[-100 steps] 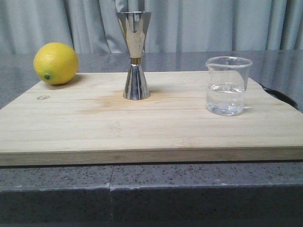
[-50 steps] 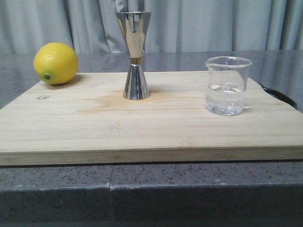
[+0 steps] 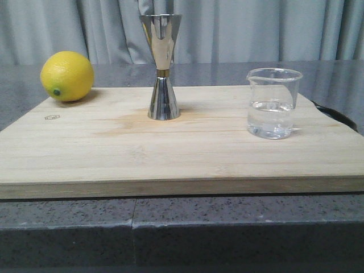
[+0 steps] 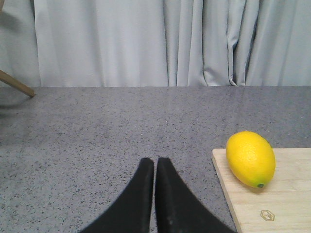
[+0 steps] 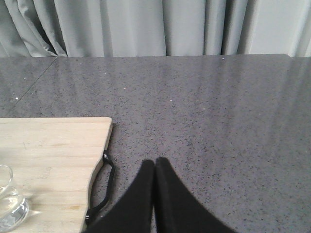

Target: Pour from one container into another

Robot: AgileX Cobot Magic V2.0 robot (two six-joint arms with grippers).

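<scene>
Glass is what the coming move turns on: the small clear glass beaker [image 3: 274, 103], part-filled with clear liquid, stands upright toward the 3 o'clock side of the pale bamboo cutting board [image 3: 170, 153]. At about 12 o'clock on the board, well apart from it, stands the tall polished steel hourglass jigger [image 3: 162, 66] with a gold band at its waist, also upright, its long axis vertical and its mouth higher than the beaker's rim.

In the right wrist view the black right gripper [image 5: 155, 163] has its fingertips pressed together, holding nothing, over grey stone countertop [image 5: 218, 107] off the board's handle end; the beaker [image 5: 9, 206] shows at about 9 o'clock from those tips, near but not touching. The black left gripper [image 4: 154, 162] is likewise closed and empty, off the board's opposite end, with the yellow lemon [image 4: 250, 158] at roughly 3 o'clock from it and neither vessel in its view. The right arm is therefore judged the nearer one for the beaker, and its fingers would have to part before any grasp. Pouring has not begun.

Counted: one beaker, one jigger, one lemon, one board, two grippers.
</scene>
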